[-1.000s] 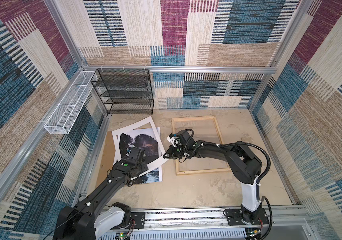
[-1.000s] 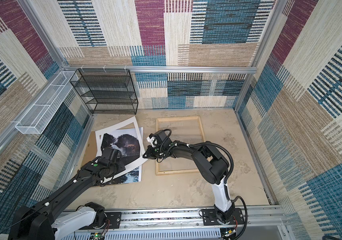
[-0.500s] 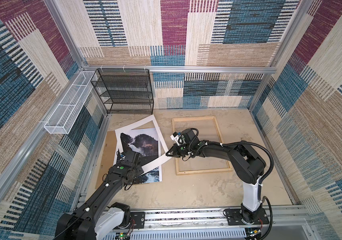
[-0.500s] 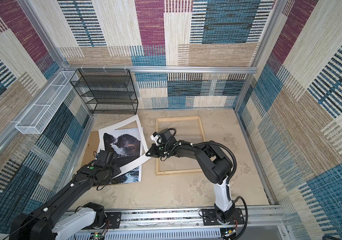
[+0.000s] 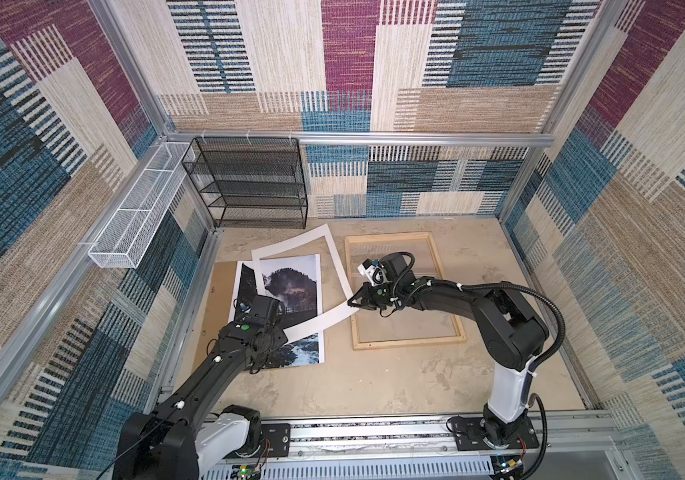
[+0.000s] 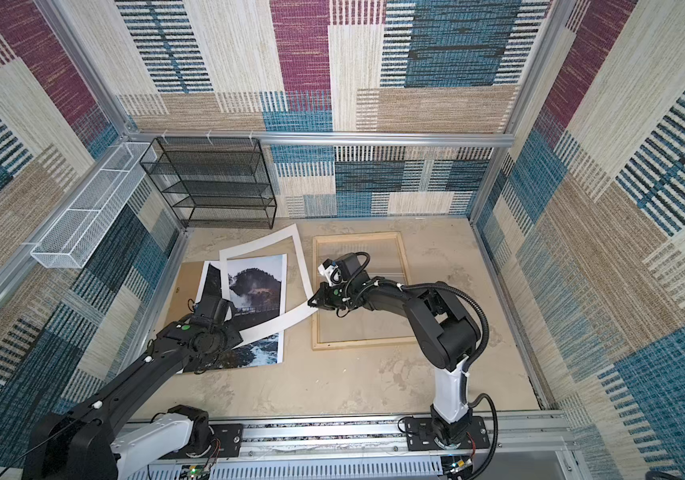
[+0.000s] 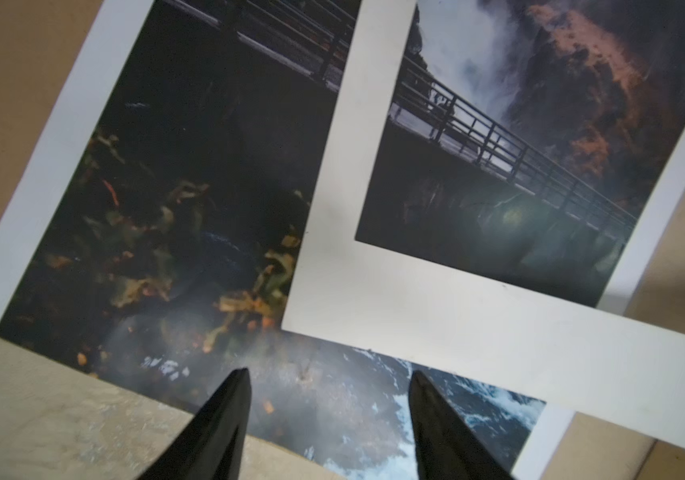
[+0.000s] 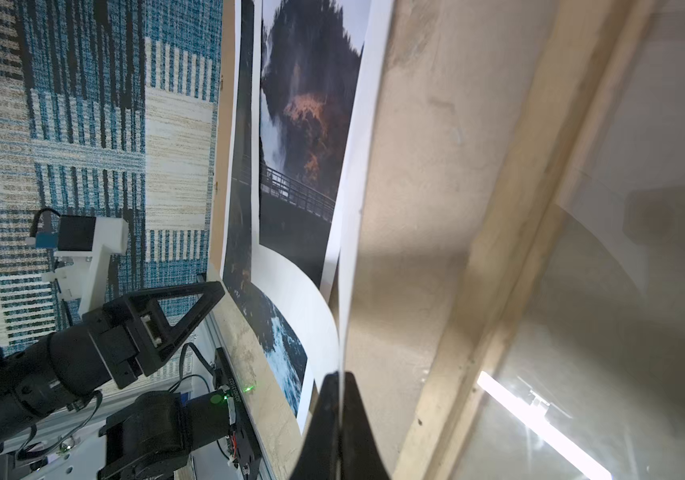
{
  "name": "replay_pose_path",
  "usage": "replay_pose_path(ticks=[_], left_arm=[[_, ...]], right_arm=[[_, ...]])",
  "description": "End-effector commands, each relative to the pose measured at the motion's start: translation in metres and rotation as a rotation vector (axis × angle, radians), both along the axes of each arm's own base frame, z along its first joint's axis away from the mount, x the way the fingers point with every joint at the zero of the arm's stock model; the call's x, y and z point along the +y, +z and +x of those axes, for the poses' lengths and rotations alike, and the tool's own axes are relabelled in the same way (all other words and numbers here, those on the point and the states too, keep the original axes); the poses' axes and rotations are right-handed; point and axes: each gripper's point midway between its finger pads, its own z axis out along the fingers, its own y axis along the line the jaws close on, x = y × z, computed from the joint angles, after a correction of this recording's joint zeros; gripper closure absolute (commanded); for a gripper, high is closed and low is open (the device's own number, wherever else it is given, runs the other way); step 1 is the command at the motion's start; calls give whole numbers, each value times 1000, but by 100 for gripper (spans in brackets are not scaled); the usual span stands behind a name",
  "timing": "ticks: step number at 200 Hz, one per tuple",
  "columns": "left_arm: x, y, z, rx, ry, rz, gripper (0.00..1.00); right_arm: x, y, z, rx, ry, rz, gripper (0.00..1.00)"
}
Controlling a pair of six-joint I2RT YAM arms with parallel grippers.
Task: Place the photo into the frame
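The photo [image 5: 290, 286] lies flat, long axis front to back, water end toward the robot. Left jaws parted above it; right jaws pinch the mat [image 5: 290, 242].

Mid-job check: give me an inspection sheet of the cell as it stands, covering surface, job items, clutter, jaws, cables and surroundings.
Surface: mottled beige table, flat.
Job's things: photo lies face up on the left, partly under a white mat; frame lies flat to its right, no photo in it yet.
Clutter: white mat, one corner raised and bowed; brown board under the photo.
Grippers: right gripper, jaws shut on the mat's corner; left gripper, jaws open above the photo's near edge, holding nothing.
Cables: black hose loops off the right arm, away from the sheets.
Surroundings: black wire shelf at the back wall; white mesh basket on the left wall.
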Motion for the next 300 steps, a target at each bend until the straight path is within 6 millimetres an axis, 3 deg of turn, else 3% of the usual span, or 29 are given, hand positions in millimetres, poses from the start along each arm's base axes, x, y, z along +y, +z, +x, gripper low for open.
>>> replay_pose_path(ticks=[1,37,80,167,265,300], left_arm=[[-6,-2,7,-16,-35,-28,35],[-23,-2,23,-48,-90,-97,37],[-37,3,39,-96,-138,-148,37],[-46,-10,50,-57,-164,-173,38],[-66,-5,68,-116,-206,-260,41],[-68,1,71,-143,-214,-270,50]], right_arm=[[-17,4,3,-33,7,-29,100],[-48,0,11,-35,-29,-72,100],[-71,-25,13,-29,-65,-125,100],[-87,-58,15,-26,-99,-249,100],[-85,-55,17,-31,-92,-240,100],[-85,-53,17,-34,-93,-237,100]])
